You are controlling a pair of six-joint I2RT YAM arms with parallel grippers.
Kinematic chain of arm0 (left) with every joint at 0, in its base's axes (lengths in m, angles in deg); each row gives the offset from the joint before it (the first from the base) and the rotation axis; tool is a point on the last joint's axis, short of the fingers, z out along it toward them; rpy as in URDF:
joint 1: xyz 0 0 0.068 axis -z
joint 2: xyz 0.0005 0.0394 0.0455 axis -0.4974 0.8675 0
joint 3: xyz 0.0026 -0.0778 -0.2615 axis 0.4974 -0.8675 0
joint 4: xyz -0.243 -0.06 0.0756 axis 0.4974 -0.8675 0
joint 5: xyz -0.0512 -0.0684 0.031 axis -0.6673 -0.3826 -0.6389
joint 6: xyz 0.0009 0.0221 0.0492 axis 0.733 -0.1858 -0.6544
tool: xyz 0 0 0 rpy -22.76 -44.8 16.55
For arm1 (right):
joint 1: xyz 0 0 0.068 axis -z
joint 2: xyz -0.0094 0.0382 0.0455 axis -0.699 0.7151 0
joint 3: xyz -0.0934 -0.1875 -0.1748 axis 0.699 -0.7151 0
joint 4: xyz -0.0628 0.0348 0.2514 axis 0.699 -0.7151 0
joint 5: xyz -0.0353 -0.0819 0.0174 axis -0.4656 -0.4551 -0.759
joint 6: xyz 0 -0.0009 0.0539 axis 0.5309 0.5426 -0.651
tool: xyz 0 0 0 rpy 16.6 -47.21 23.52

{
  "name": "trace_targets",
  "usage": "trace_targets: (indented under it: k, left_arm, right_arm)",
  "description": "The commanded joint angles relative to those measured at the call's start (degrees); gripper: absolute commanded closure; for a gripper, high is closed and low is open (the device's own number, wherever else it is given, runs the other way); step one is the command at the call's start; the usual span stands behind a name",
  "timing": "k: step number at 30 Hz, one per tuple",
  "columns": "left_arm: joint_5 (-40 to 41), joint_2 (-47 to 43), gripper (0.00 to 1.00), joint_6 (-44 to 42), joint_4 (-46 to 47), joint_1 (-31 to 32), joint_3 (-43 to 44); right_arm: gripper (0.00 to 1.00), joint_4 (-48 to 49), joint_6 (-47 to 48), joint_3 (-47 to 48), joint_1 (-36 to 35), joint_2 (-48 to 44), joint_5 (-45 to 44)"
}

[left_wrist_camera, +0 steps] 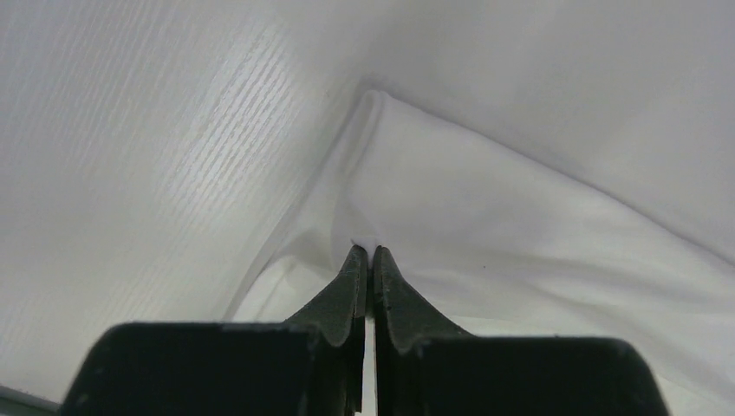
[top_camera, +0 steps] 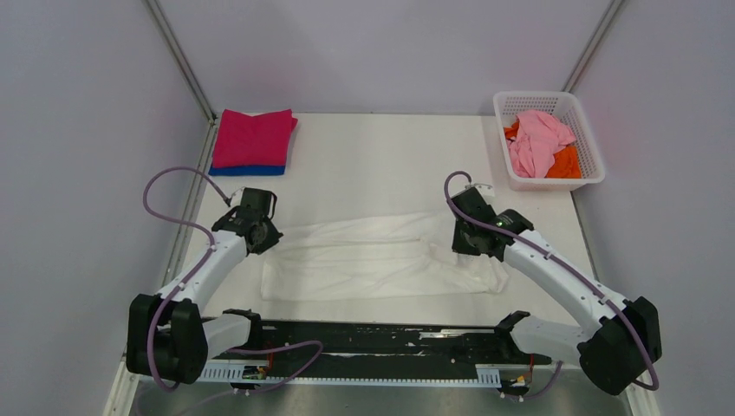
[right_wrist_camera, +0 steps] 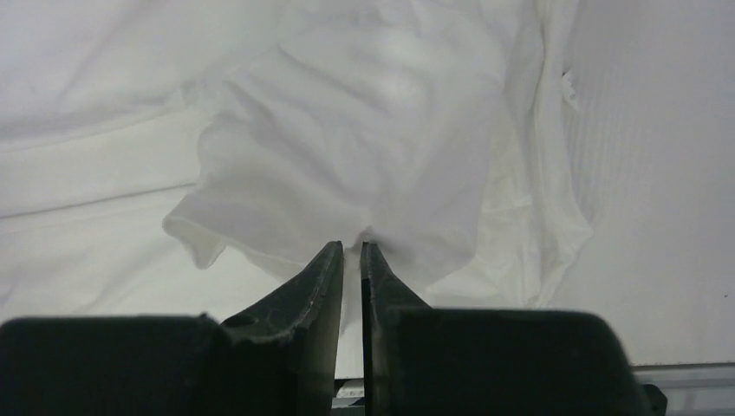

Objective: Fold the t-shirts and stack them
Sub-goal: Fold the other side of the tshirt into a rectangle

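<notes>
The jaws of the left gripper (left_wrist_camera: 371, 251) are found pressed together on a small pinch of the white soft-cloth t-shirt (top_camera: 373, 260), taken at a folded corner at the garment's left end. The jaws of the right gripper (right_wrist_camera: 351, 247) are set almost together, with only a thin slit between them, and a bunched, crumpled edge of the same garment is caught at their tips at its right end. The two holds are judged to be placed at opposite ends so that the cloth can be drawn taut and its fold laid evenly. The garment is seen lying on the flat white table (top_camera: 390, 156), between the two arms, as a long band folded lengthwise, smooth at the left and wrinkled at the right; no print is visible on the exposed face. At the far left corner a folded magenta t-shirt (top_camera: 253, 137) is stacked on a folded blue t-shirt (top_camera: 247, 170). At the far right a white plastic lattice basket (top_camera: 555, 183) is noted, holding a crumpled pale pink t-shirt (top_camera: 537, 143) over an orange t-shirt (top_camera: 565, 162), both unfolded. The folding of the white garment is judged incomplete.
</notes>
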Motion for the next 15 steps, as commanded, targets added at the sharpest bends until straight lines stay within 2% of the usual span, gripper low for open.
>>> trace_targets:
  k: [1, 3, 4, 6, 7, 8, 9, 11, 14, 15]
  left_arm:
    - [2.46, -1.54, 0.92, 2.71, -0.86, 0.17, -1.06]
    - [4.04, -2.24, 0.8, 3.69, -2.25, 0.17, -1.07]
    - [5.1, -2.57, 0.78, 4.47, -3.38, 0.17, -1.0]
    - [6.57, -4.0, 0.55, 5.31, -4.83, 0.17, -0.8]
    - [6.84, -5.29, 0.33, 5.65, -6.03, 0.17, -0.44]
    - [7.38, -5.99, 0.24, 5.76, -6.62, 0.17, -0.21]
    - [7.68, -7.59, 0.09, 5.91, -7.62, 0.17, 0.36]
    - [8.17, -9.97, 0.01, 5.64, -8.43, 0.17, 1.43]
    - [4.21, -12.28, 0.0, 3.15, -6.58, 0.17, 2.99]
    - [0.11, -12.64, 0.0, 1.33, -4.53, 0.17, 3.49]
  right_arm:
    - [0.81, -3.58, -6.83, -2.91, -0.38, 1.85, 6.38]
    - [0.68, -5.52, -8.69, -4.83, -0.42, 2.03, 7.28]
    - [0.61, -5.96, -8.87, -5.85, -0.42, 1.64, 7.98]
    - [0.45, -6.28, -8.81, -7.73, -0.48, 0.41, 8.92]
    - [0.38, -6.37, -8.66, -7.88, -0.44, -0.32, 9.16]
    - [0.29, -6.35, -8.61, -7.62, -0.43, -1.07, 9.14]
    - [0.19, -6.08, -8.61, -7.02, -0.43, -1.96, 8.95]
    - [0.01, -4.73, -8.58, -5.41, -0.42, -3.7, 8.1]
    - [0.0, -0.9, -9.37, -4.86, -0.43, -6.25, 7.83]
    - [0.0, 0.68, -10.12, -5.06, -0.41, -6.95, 7.78]
